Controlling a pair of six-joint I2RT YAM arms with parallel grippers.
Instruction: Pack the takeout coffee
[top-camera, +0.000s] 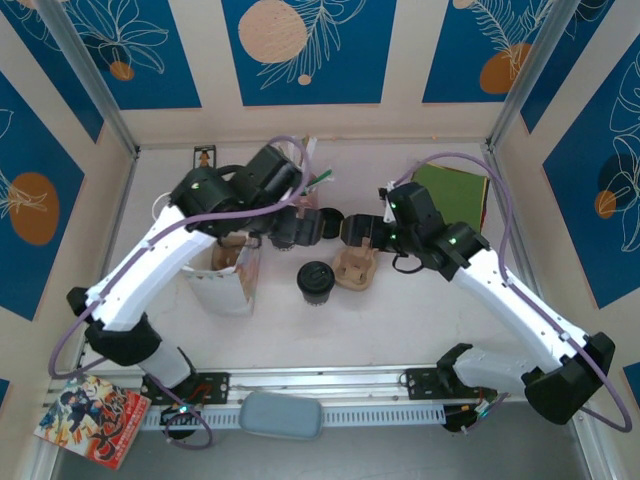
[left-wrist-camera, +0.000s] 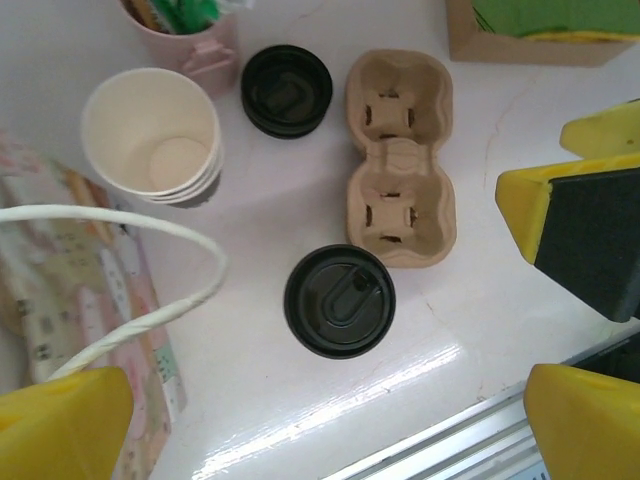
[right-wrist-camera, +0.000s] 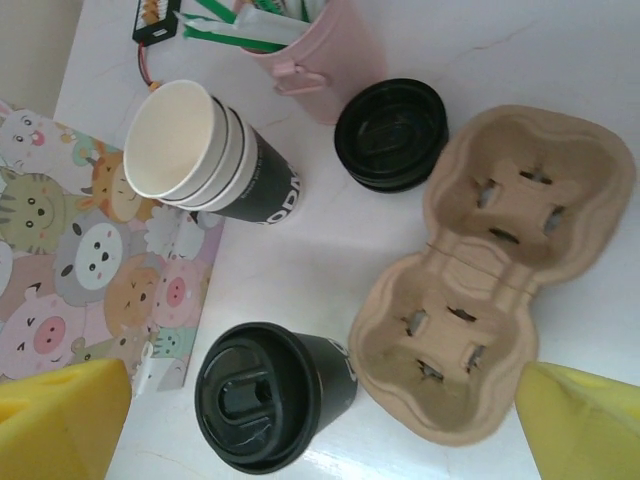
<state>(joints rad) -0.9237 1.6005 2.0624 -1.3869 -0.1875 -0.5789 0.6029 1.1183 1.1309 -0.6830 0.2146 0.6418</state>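
Black-lidded takeout coffee (left-wrist-camera: 340, 300) stands beside the pulp carrier (left-wrist-camera: 400, 160), left hand (left-wrist-camera: 320, 430) and right hand (right-wrist-camera: 320, 425) both spread apart; an off-centre squeeze could tip it over.

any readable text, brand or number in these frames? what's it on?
"ODA": white letters on the dark band of the stack of open cups; the start of the word is hidden by the curve.
takeout coffee: a sliver of white print on its side, too little to read.
comic book: cover title too small and blurred to read.
paper bag: cartoon animals, no words visible.
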